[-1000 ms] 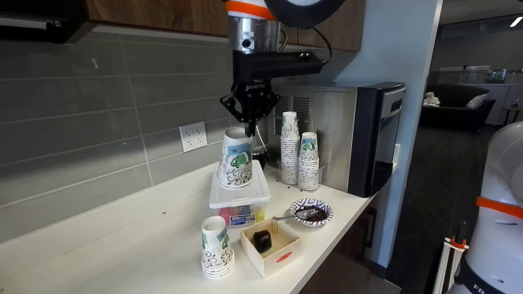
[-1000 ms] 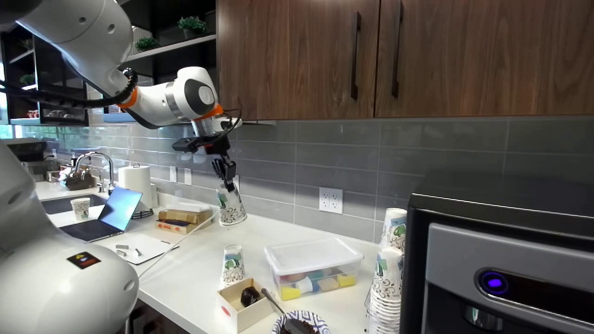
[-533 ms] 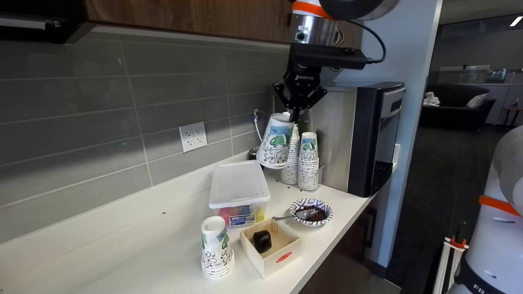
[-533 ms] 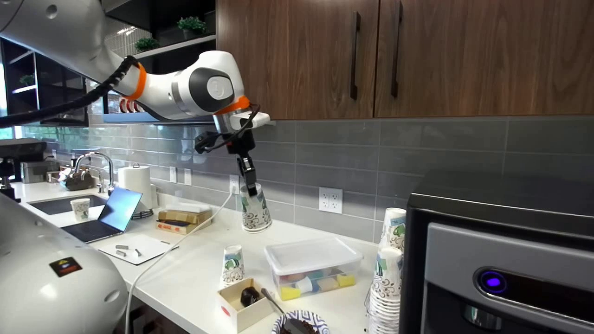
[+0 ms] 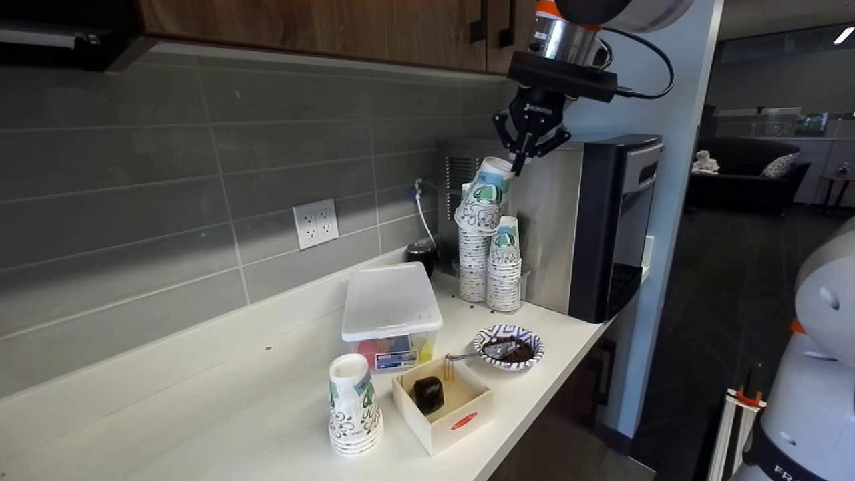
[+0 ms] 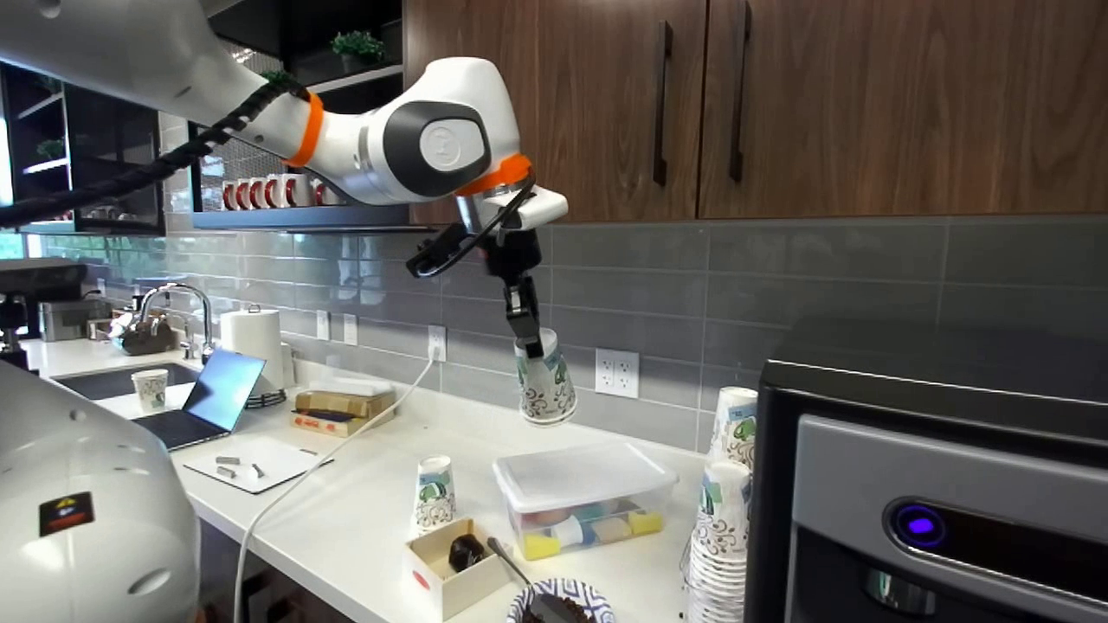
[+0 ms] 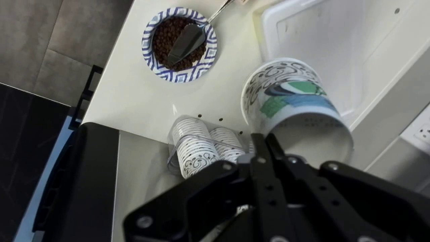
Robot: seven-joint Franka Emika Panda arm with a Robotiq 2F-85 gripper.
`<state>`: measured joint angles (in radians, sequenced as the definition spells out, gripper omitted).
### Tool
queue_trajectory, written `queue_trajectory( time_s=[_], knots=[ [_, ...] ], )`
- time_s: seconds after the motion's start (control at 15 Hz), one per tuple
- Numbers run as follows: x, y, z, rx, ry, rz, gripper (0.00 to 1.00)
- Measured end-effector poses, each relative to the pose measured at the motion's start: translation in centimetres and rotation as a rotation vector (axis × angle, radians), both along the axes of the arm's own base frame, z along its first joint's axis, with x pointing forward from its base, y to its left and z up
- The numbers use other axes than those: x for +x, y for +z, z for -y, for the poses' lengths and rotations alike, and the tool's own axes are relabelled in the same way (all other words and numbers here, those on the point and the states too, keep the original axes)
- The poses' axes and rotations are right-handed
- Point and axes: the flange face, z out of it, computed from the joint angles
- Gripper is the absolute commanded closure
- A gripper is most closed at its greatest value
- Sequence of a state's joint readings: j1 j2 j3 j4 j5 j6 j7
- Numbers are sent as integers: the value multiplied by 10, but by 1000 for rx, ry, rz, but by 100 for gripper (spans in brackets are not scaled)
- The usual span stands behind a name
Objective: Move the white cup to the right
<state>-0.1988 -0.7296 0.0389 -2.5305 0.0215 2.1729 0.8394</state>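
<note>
At wrist-view four o'clock from the bowl (image 7: 181, 77), closed fingers (image 7: 259, 146) pinched the cup (image 7: 292, 95) by one edge, likely for carrying.

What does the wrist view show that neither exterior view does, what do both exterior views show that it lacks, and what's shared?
Only the wrist view shows faint print inside the gripped end of the white cup. Only the exterior views show, both of them, the short cup stack and the wooden upper cabinets. All three share the gripper, shut on that cup, the patterned bowl and the lidded plastic bin.
</note>
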Motion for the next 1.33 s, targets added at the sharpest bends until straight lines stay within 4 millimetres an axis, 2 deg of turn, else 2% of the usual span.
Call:
queue_trajectory(
  time_s=[0.33, 0.67, 1.0, 1.33],
  knots=[
    [17, 20, 52, 23, -123, 21, 99],
    [55, 33, 101, 51, -192, 13, 99],
    [88, 29, 140, 84, -239, -72, 99],
    [102, 22, 173, 112, -285, -154, 99]
  ],
)
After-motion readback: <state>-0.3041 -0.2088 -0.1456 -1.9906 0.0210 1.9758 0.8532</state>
